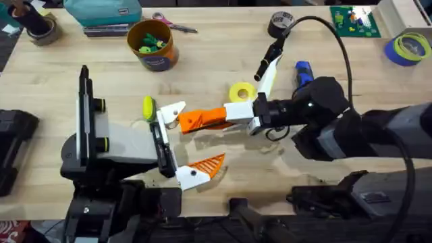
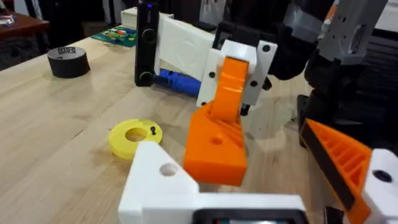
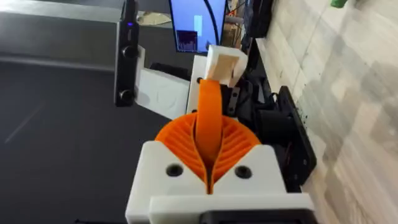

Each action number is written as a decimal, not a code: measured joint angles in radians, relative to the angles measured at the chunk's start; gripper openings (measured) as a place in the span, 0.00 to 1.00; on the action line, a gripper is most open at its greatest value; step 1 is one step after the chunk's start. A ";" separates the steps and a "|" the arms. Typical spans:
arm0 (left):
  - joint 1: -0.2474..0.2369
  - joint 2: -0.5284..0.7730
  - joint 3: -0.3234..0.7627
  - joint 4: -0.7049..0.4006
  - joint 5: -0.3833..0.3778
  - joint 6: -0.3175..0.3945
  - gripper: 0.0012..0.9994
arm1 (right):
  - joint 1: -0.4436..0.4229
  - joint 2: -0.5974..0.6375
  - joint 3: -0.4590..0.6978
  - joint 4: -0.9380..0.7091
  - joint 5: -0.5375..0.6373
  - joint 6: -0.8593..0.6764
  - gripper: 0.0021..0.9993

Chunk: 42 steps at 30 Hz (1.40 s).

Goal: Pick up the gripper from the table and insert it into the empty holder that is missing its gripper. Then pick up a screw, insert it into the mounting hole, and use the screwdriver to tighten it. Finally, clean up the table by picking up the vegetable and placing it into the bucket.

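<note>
Clamping the gripper (image 1: 202,119), right jaws press it against the holder (image 1: 171,112).

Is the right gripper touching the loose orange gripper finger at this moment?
Touching. In the right wrist view the right gripper has both orange ribbed pads pressed against the orange finger, which stands clamped between them.

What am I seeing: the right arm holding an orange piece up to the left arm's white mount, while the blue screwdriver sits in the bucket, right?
Not quite. The screwdriver is not in the bucket; it lies on the table beside the right arm, as the overhead view shows. The rest holds: the right gripper holds the orange piece at the left arm's bare white mount.
</note>
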 joint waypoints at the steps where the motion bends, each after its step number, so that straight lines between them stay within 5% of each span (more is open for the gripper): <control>1: 0.000 0.000 0.000 0.000 0.000 0.000 0.99 | 0.000 0.000 0.000 -0.001 0.000 0.000 0.01; 42: 0.000 0.000 0.000 0.000 0.000 0.000 0.99 | 0.000 0.027 0.000 -0.016 0.002 0.026 0.01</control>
